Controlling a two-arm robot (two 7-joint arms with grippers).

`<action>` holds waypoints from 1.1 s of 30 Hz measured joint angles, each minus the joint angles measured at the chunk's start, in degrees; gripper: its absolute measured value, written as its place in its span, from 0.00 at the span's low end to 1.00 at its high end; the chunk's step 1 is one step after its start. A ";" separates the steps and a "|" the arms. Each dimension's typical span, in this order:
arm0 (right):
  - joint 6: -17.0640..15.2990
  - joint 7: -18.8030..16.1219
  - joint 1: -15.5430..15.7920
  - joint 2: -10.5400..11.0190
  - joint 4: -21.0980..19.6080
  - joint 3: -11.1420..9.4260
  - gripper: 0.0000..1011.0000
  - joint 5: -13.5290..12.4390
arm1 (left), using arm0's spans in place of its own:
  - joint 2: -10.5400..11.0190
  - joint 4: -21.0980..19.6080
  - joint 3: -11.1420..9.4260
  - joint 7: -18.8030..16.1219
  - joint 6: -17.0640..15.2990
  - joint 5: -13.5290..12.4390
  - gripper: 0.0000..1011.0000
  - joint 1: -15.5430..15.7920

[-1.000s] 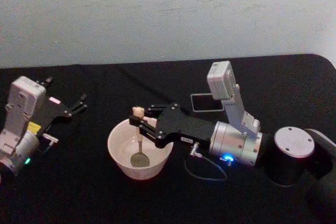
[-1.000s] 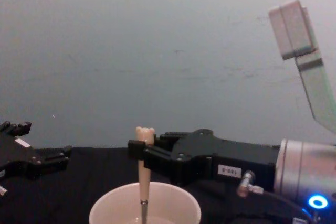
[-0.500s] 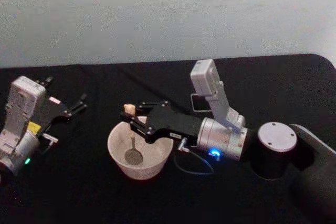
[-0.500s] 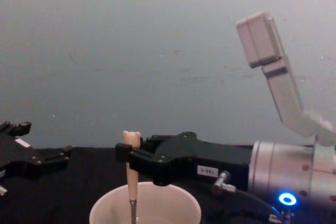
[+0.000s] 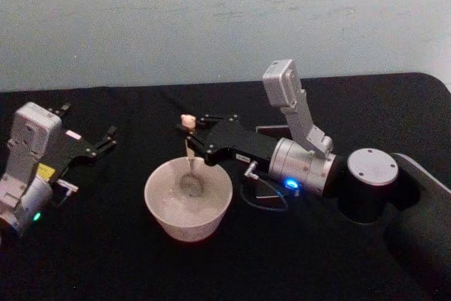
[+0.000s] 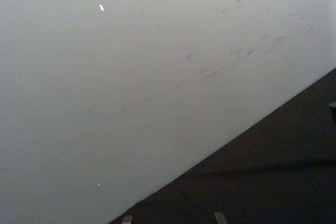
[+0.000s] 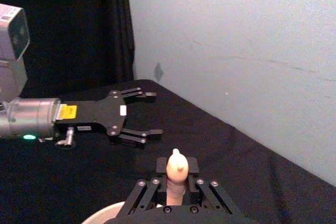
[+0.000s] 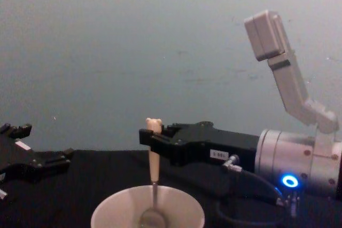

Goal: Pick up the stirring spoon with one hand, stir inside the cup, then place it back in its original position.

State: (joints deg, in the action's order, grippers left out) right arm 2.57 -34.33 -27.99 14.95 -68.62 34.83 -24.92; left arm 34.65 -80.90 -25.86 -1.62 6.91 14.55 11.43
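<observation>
One spoon [image 5: 190, 186] has swept to cup's [image 5: 169, 225] far side.

From my station I see a flat black cloth-covered table [image 5: 106, 259] running the full width of the head view, its far edge meeting a plain pale grey-white painted wall [image 5: 211, 19]. On that wall I can pick out faint dark scuff streaks [image 6: 231, 66] and, in the left wrist view, one small bright white fleck [image 6: 101, 7]. In the right wrist view a black fabric curtain [image 7: 63, 24] hangs in vertical folds beside the wall, reaching down to the table.
</observation>
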 joint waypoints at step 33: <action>-2.27 -3.41 7.78 8.55 -13.71 -0.83 0.21 -2.73 | 0.00 0.00 0.00 0.00 0.00 0.00 0.99 0.00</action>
State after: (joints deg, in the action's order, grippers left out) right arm 0.30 -37.74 -20.21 23.50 -82.33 34.01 -27.65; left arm 34.64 -80.90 -25.86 -1.62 6.91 14.55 11.43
